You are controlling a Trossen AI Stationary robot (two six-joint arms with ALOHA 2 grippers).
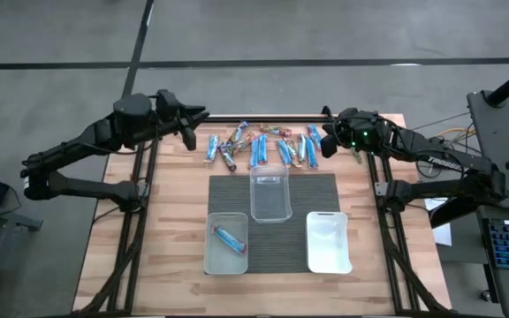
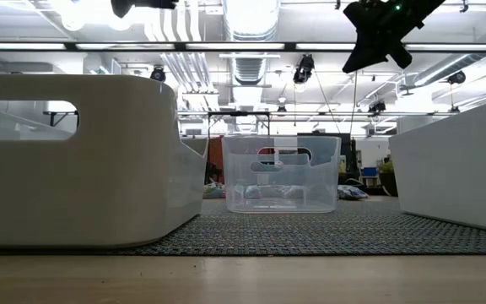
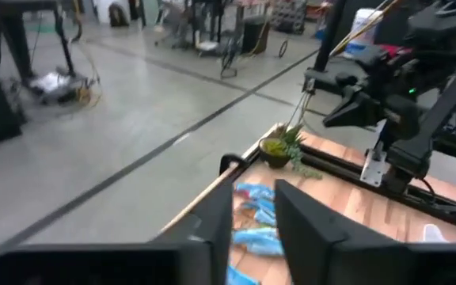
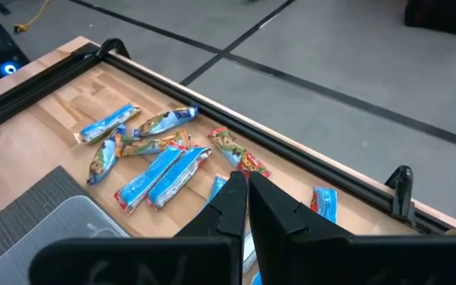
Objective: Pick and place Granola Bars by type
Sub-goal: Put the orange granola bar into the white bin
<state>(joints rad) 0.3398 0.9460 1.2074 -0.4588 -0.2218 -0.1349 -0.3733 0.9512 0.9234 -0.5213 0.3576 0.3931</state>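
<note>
The left gripper (image 1: pixel 190 132) hovered with its fingers (image 3: pixel 212 229) a little apart and empty, the granola bars (image 1: pixel 259 146) scattered just ahead of them along the table's far edge. The right gripper (image 1: pixel 328 141) hung over the row's other end, fingers (image 4: pixel 271 210) pressed together, holding nothing. One blue bar (image 1: pixel 230 238) lay in the left grey tub (image 1: pixel 210 252), well behind both.

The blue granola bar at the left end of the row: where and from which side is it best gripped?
Probably across its narrow middle, from straight above: the blue bar lies flat on the table, with bare wood on its outer side for one finger.
</note>
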